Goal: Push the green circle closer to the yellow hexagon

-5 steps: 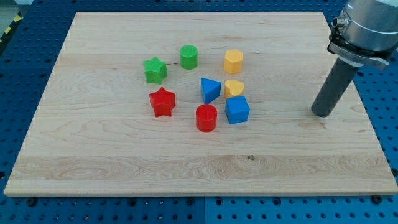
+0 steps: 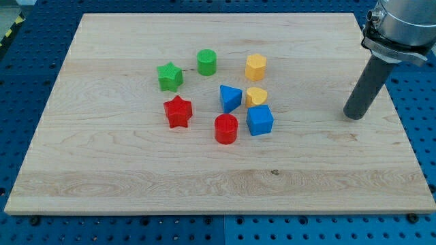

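The green circle [image 2: 207, 62] stands in the upper middle of the wooden board [image 2: 102, 156]. The yellow hexagon [image 2: 255, 67] stands to its right, with a gap of about one block width between them. My tip [image 2: 353, 116] rests on the board far to the view's right, well away from both blocks and from the whole cluster. The rod rises from it to the upper right corner of the view.
A green star [image 2: 169, 76] sits left of the green circle. Below are a blue triangle [image 2: 229, 98], a yellow heart [image 2: 256, 95], a blue cube [image 2: 259, 120], a red cylinder [image 2: 225, 128] and a red star [image 2: 178, 111]. The board's right edge lies close to my tip.
My tip has moved slightly up and to the right. No block has moved.
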Robot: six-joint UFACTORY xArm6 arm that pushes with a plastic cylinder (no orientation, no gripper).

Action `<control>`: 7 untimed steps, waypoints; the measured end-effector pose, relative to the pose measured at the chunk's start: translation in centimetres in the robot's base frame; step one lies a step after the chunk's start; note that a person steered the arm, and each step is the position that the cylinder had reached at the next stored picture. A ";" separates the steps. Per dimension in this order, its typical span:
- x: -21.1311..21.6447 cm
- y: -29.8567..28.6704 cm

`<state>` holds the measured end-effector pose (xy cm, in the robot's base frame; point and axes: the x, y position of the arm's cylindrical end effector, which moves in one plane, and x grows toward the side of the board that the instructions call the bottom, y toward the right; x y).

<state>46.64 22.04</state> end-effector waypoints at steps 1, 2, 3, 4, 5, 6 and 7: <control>-0.3 0.0; -0.8 0.0; -0.8 0.0; -0.8 0.1; -0.8 0.4; -0.8 0.7; -0.8 0.9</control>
<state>45.86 22.97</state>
